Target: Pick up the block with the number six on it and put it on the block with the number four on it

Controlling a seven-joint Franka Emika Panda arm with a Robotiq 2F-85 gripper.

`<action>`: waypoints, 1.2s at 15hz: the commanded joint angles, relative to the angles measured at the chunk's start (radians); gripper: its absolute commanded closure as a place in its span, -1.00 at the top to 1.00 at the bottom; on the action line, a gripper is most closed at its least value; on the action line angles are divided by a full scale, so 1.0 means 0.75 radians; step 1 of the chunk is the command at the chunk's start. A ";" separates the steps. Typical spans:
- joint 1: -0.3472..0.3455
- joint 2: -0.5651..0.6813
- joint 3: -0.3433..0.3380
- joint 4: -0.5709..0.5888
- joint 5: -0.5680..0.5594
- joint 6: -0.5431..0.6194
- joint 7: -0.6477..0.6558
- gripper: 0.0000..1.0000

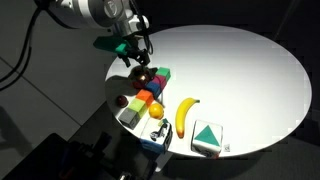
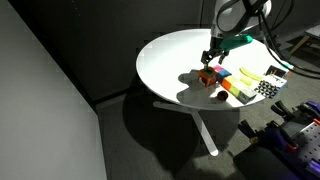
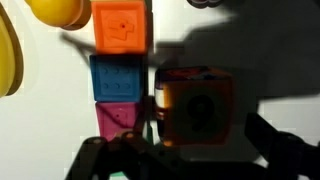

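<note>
In the wrist view the block with the number six (image 3: 195,103) lies in shadow, its orange face and dark figure turned up. It sits between the two fingers of my gripper (image 3: 205,140). The left finger is at its edge, and a gap shows before the right finger. In both exterior views the gripper (image 1: 141,64) (image 2: 210,62) hangs low over the reddish block (image 1: 143,76) (image 2: 206,76) near the table's edge. An orange block (image 3: 122,25), a blue block (image 3: 118,78) and a pink block (image 3: 120,120) form a row beside it. I cannot read a four on any block.
A banana (image 1: 185,114) and a white box with a green triangle (image 1: 207,138) lie on the round white table (image 1: 240,70). A green block (image 1: 162,75), a small white toy cube with printed pictures (image 1: 140,112) and a yellow ball (image 3: 55,10) are close by.
</note>
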 commanded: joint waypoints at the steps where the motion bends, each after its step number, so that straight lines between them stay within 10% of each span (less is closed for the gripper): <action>1: 0.033 0.031 -0.020 0.036 -0.019 0.006 0.057 1.00; 18: 0.058 0.086 -0.045 0.049 -0.034 -0.002 0.058 1.00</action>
